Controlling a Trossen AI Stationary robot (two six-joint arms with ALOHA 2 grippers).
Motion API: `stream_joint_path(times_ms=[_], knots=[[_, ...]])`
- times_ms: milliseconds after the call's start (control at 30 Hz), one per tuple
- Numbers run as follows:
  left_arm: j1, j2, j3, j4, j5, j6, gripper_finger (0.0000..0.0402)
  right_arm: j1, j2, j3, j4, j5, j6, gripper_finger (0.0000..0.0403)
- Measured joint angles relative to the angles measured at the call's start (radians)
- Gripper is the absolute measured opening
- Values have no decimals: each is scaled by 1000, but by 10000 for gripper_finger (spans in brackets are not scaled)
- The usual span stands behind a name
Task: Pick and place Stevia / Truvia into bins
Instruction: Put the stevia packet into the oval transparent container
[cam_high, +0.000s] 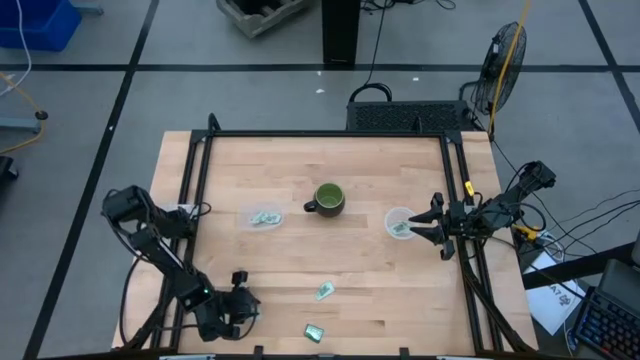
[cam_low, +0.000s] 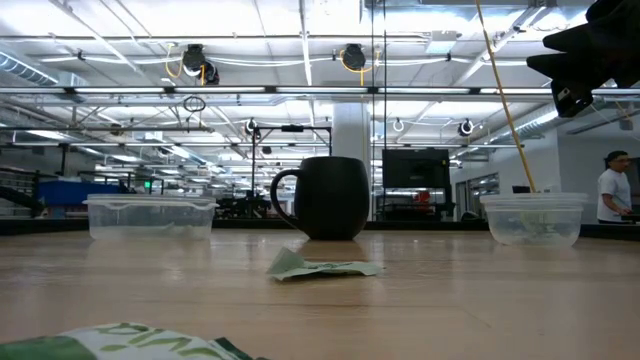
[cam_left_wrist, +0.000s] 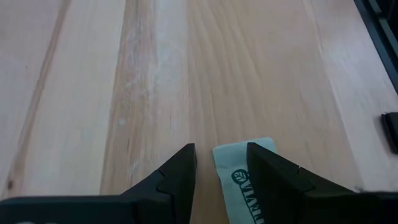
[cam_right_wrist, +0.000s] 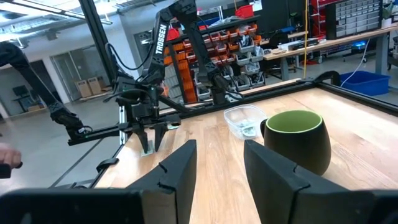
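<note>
Meanwhile, two loose packets (cam_high: 324, 291) are lying near the table's front edge while both claws are hanging narrowly parted, empty: left (cam_high: 239, 300) front-left, right (cam_high: 437, 226) beside the right of two bowls (cam_high: 400, 222).

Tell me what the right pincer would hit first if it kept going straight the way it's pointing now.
Probably the dark green mug. It stands just ahead of the right pincer, slightly off its centre line, so it might only graze it. Beyond lies the far clear bowl.

- "TROSSEN" in white capital letters stands on the dark left arm (cam_right_wrist: 160, 38), seen in the right wrist view.
- The sweetener packet (cam_left_wrist: 245, 177) has dark green letters, cut off and unreadable.
</note>
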Motion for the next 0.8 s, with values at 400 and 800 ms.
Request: stream_joint_path(times_ms=[400, 800], knots=[[16, -4, -2, -9, -41, 49, 25, 0, 0, 0, 0, 0, 0, 126], [145, -110, -5, -54, -177, 281, 7, 0, 0, 0, 0, 0, 0, 126]])
